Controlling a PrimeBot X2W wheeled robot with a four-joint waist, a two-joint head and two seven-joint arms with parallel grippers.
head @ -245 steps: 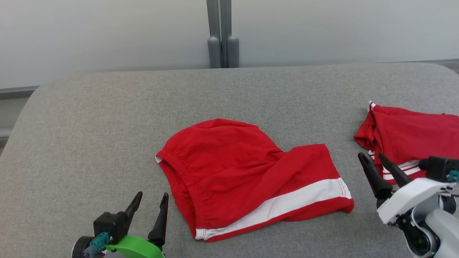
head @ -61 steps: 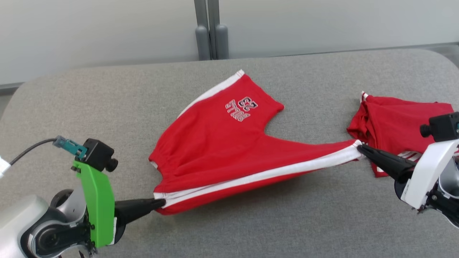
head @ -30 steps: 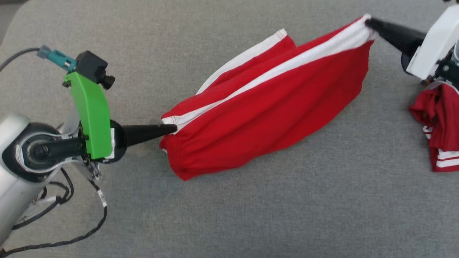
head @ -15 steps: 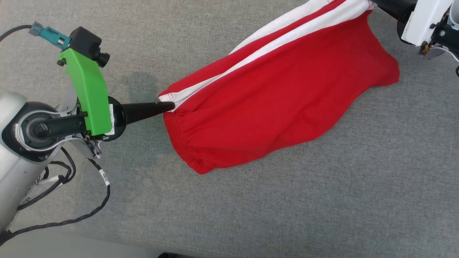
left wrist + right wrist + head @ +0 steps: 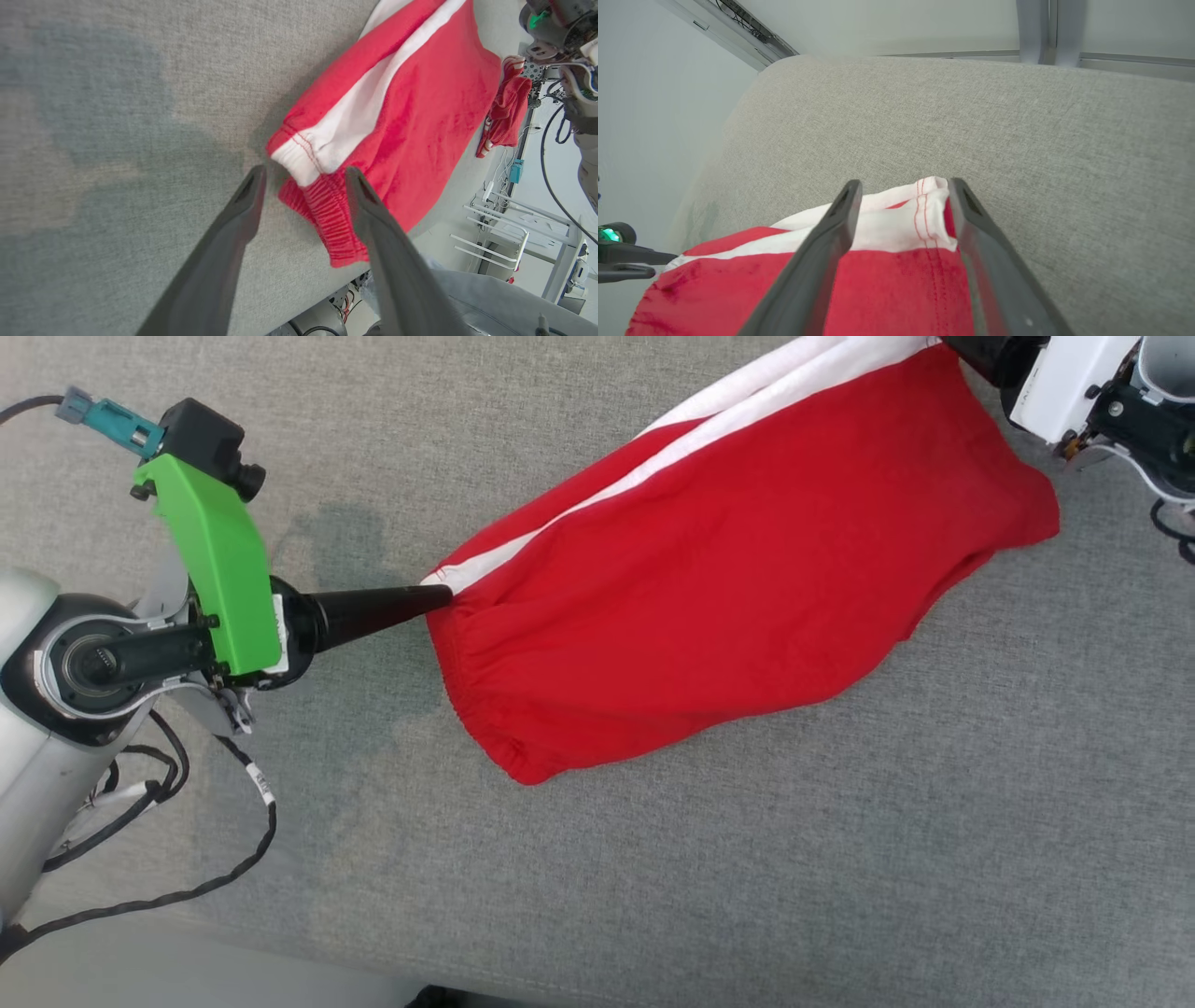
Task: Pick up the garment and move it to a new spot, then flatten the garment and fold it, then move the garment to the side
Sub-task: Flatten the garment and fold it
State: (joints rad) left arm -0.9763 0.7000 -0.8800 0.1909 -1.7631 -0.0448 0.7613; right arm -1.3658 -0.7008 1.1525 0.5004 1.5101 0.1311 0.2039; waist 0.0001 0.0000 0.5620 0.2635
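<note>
**Shorts down on the grey surface, both my pincers spread**

The grey fabric-covered surface (image 5: 840, 859) runs under everything I see. On it lies the garment (image 5: 747, 569), a pair of red shorts doubled over with a plain red face up. It stretches on a slant from my left side up to my right in the head view. Its gathered waistband (image 5: 467, 681) is at my left end, and a white stripe (image 5: 579, 513) runs along the far edge. A second red garment (image 5: 507, 112) with white stripes sits bunched past the shorts' far end, apart from them.

My left pincer (image 5: 304, 170) is wide. Its two dark fingers stand apart, with the white corner of the waistband lying between the tips on the surface. My right pincer (image 5: 904, 182) is spread just as wide, with the stitched white hem bunched up between its fingers. I cannot tell whether the cloth touches them.

Earlier I held the shorts stretched between both pincers, printed side up. Now that print is out of sight. About five seconds ago my left fingers met on the white corner.
</note>
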